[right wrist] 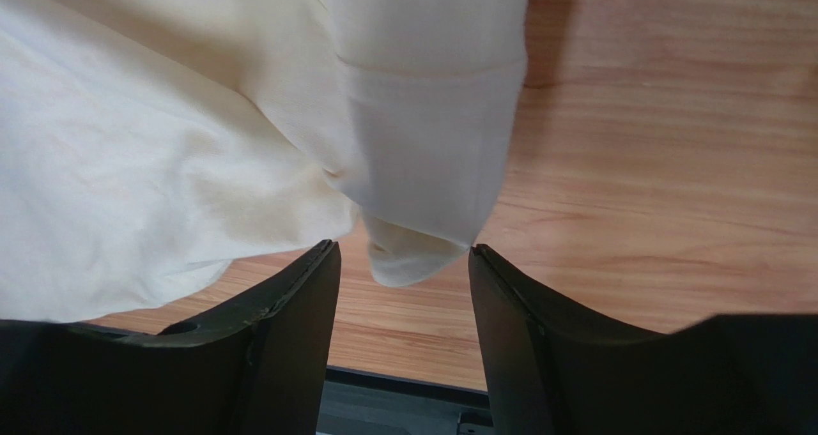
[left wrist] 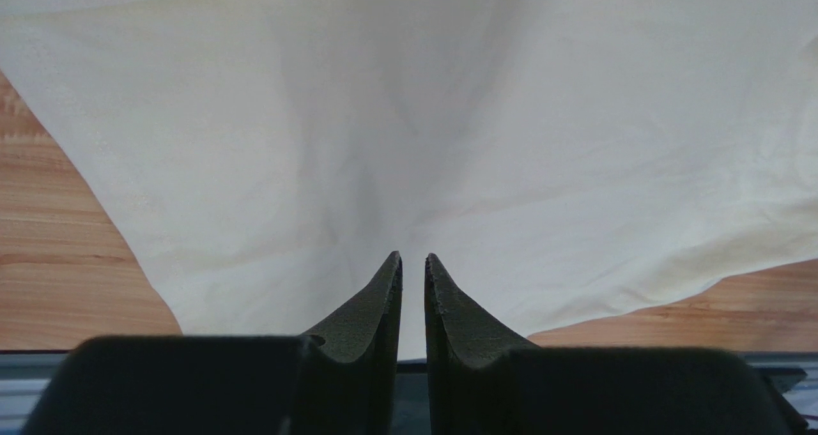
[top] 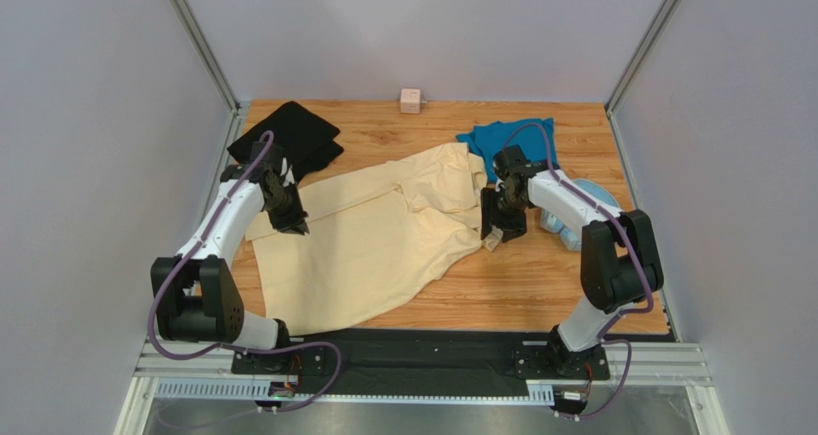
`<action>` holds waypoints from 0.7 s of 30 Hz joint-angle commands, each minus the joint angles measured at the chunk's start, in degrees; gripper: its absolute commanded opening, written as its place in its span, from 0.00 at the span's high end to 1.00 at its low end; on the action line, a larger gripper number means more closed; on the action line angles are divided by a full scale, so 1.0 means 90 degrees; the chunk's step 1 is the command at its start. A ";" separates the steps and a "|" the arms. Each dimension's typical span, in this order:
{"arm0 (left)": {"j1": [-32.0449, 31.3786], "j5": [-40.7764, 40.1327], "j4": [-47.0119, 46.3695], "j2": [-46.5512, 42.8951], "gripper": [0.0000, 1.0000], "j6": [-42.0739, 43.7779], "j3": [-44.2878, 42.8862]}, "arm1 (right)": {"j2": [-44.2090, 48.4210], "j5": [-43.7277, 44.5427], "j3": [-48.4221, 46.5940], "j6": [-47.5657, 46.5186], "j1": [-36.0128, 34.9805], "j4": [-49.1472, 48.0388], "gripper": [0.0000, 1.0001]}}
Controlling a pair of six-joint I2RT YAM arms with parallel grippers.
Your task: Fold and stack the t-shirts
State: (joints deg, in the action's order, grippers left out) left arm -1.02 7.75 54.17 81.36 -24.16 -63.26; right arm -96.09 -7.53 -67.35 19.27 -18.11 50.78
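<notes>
Lay-flat step in hand: with cream-yellow t-shirt (top: 374,239) spread diagonally across mid-bench, left gripper (left wrist: 413,256) parted to a slit at its left edge, right gripper (right wrist: 403,246) spread astride a sleeve hem (right wrist: 427,138), regrip edges for first fold.

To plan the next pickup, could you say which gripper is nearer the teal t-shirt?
Right. The right gripper is just on the near side of the teal t-shirt; the left gripper is across the cream t-shirt.

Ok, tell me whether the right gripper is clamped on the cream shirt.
No: the right gripper stands open in its wrist view, jaws apart either side of a corner of the cream shirt.
</notes>
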 commanded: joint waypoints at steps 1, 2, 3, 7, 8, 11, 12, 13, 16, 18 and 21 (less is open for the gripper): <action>-0.0043 0.0155 -0.0130 -0.0290 0.80 -0.0021 0.0135 | 0.0803 0.0748 0.0217 -0.0178 -0.0019 -0.0066 0.42; -0.0043 0.0155 -0.0121 -0.0300 0.79 -0.0020 0.0135 | 0.0862 0.0826 0.0237 -0.0178 -0.0019 -0.0076 0.42; -0.0043 0.0155 -0.0111 -0.0290 0.79 -0.0001 0.0154 | 0.0921 0.0827 0.0257 -0.0168 -0.0029 -0.0057 0.42; -0.0043 0.0242 -0.0121 -0.0261 0.80 -0.0001 0.0145 | 0.1370 0.1275 0.0432 -0.0178 -0.0039 0.0002 0.37; -0.0043 0.0243 -0.0130 -0.0251 0.80 -0.0001 0.0154 | 0.1428 0.1353 0.0471 -0.0217 -0.0029 0.0002 0.36; -0.0053 0.0311 -0.0150 -0.0203 0.80 0.0019 0.0193 | 0.1361 0.1296 0.0637 -0.0246 -0.0029 0.0012 0.37; -0.0063 0.0321 -0.0150 -0.0202 0.80 0.0028 0.0193 | 0.1351 0.1276 0.0686 -0.0217 -0.0039 -0.0008 0.36; -0.0063 0.0330 -0.0140 -0.0202 0.80 0.0029 0.0213 | 0.1361 0.1199 0.0735 -0.0169 -0.0048 -0.0027 0.36; -0.0073 0.0301 -0.0140 -0.0261 0.80 0.0028 0.0281 | 0.1429 0.1042 0.0804 -0.0041 -0.0097 -0.0057 0.36; -0.0073 0.0272 -0.0150 -0.0310 0.80 0.0048 0.0330 | 0.1439 0.0964 0.0833 0.0017 -0.0165 -0.0076 0.36; -0.0073 0.0282 -0.0140 -0.0310 0.80 0.0048 0.0330 | 0.1293 0.0983 0.0824 0.0027 -0.0283 -0.0096 0.36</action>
State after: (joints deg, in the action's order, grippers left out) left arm -1.43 9.65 53.71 80.53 -24.10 -60.34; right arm -84.18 1.74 -59.79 18.57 -19.25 51.55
